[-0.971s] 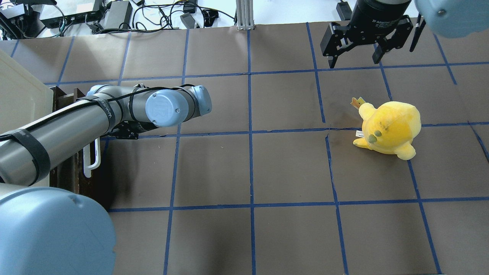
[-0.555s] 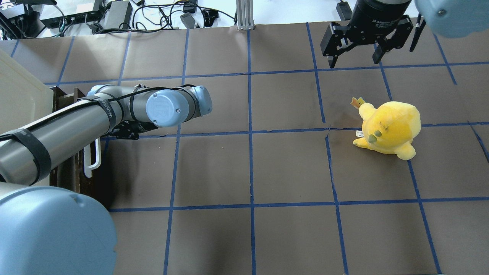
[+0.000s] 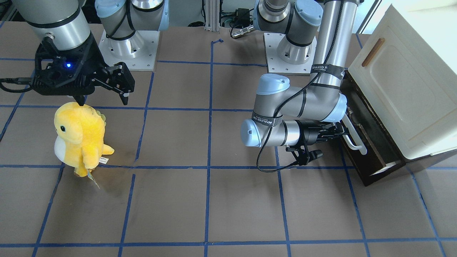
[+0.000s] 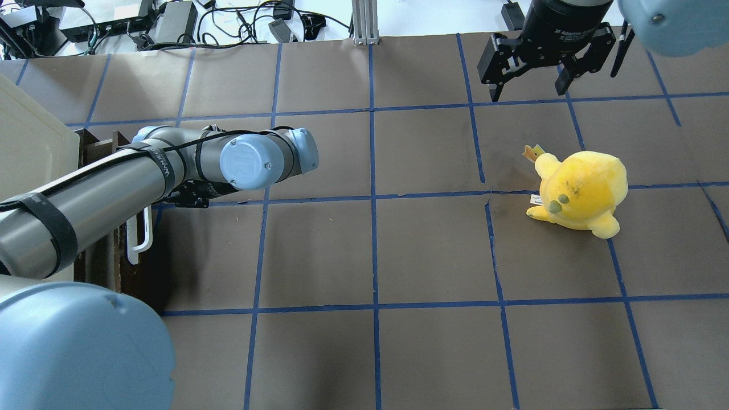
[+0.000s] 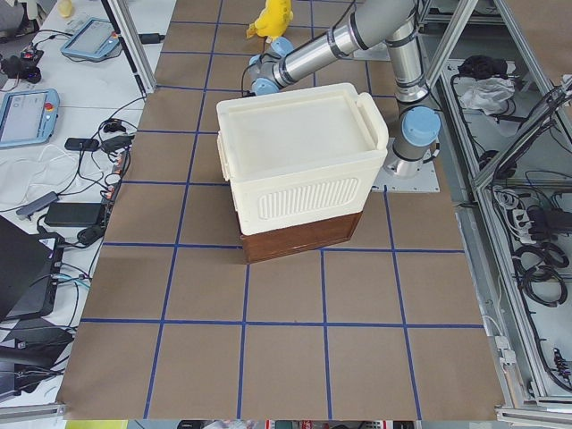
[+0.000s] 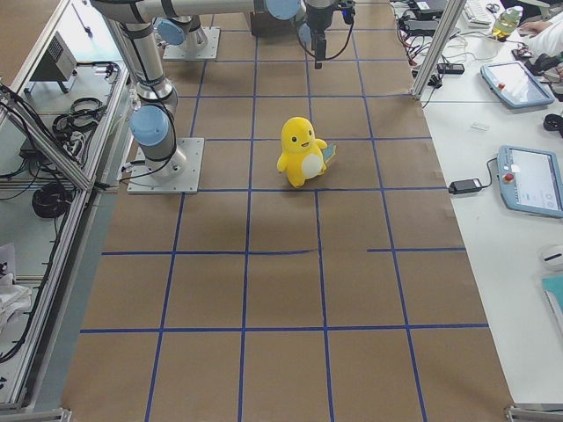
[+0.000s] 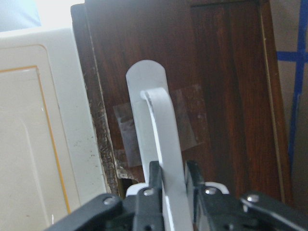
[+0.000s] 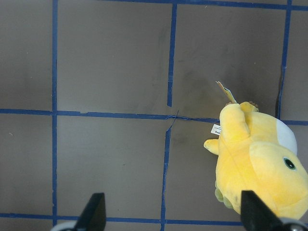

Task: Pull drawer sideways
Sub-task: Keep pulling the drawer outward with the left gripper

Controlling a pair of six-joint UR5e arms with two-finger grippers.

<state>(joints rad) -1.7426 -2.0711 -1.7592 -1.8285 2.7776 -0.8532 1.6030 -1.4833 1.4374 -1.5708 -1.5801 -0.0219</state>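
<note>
Facing the robot, the left gripper pinches the white handle of the drawer, which sits partly out under the cream cabinet at the right edge of the table. Its wrist camera shows fingers clamped near the bar's end. An off-centre pull could skew and jam the drawer, I reckon. Overhead, the right gripper hangs spread and empty near the far right corner. Blue-taped brown paper covers the top, and cables crowd beyond the far edge.

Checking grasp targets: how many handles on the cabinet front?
2. The white bar handle on the dark drawer, gripped by the left claw; small wooden handle on the cream door above it. Other faces may hide more.
</note>
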